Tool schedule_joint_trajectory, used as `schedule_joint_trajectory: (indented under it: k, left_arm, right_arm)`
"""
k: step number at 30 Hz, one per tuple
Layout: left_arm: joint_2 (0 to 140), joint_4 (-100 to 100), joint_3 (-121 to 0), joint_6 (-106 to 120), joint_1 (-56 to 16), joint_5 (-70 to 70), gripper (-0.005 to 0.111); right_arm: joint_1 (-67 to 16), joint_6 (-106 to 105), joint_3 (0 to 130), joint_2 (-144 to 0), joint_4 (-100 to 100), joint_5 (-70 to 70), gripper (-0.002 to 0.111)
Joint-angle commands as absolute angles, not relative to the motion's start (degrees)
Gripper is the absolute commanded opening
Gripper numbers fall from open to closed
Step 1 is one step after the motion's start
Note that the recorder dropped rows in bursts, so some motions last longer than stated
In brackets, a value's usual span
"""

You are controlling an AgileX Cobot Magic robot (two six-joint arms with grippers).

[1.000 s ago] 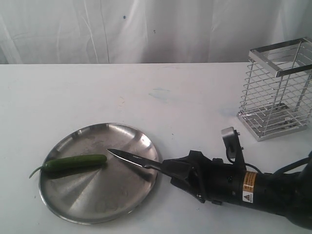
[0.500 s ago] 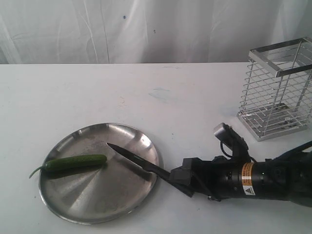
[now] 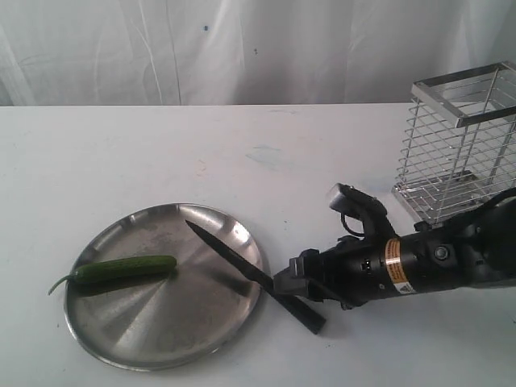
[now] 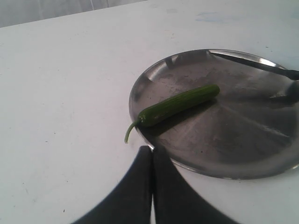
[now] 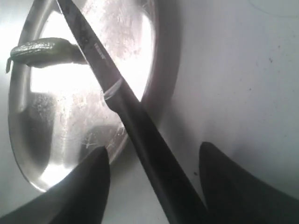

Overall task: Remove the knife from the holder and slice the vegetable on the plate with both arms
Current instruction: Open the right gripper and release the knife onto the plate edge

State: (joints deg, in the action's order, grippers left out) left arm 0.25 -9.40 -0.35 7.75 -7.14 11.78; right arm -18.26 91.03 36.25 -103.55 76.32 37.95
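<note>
The dark green cucumber (image 3: 125, 268) lies on the left part of the steel plate (image 3: 161, 322), stem pointing off the rim. The knife (image 3: 242, 266) lies slanted, its blade over the plate's right side and its black handle on the table. My right gripper (image 3: 297, 278) stands open astride the handle; in the right wrist view the knife (image 5: 140, 126) runs between the spread fingers (image 5: 88, 182) without either touching it. My left gripper (image 4: 153, 150) is shut and empty at the plate's rim (image 4: 140, 86), close to the stem of the cucumber (image 4: 180, 103). It does not show in the exterior view.
The silver wire holder (image 3: 459, 153) stands empty at the back right of the white table, behind my right arm (image 3: 435, 262). A white curtain hangs along the table's far edge.
My right gripper has opened and let go of the knife. The handle has dropped to the table and the blade has swung more slantwise over the plate. The wrist has turned and drawn back.
</note>
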Motion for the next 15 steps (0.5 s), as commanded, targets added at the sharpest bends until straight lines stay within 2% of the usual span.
schedule_joint_trajectory:
  k: [1,5,10,15]
  left_arm:
    - [0.0,-9.93,0.0,7.71,-6.98,11.49,0.0]
    - [0.0,-9.93,0.0,7.71,-6.98,11.49,0.0]
    - [0.0,-9.93,0.0,7.71,-6.98,11.49,0.0]
    - [0.0,-9.93,0.0,7.71,-6.98,11.49,0.0]
  right_arm:
    - [-18.29,96.05,39.56,-103.21,85.19,35.92,0.054]
    - [-18.18,112.59,47.08,-101.97,99.95,40.28,0.054]
    - [-17.99,112.67,58.01,-102.46,99.95,49.48,0.054]
    - [-17.08,100.26,61.58,-102.31,99.95,54.03,0.053]
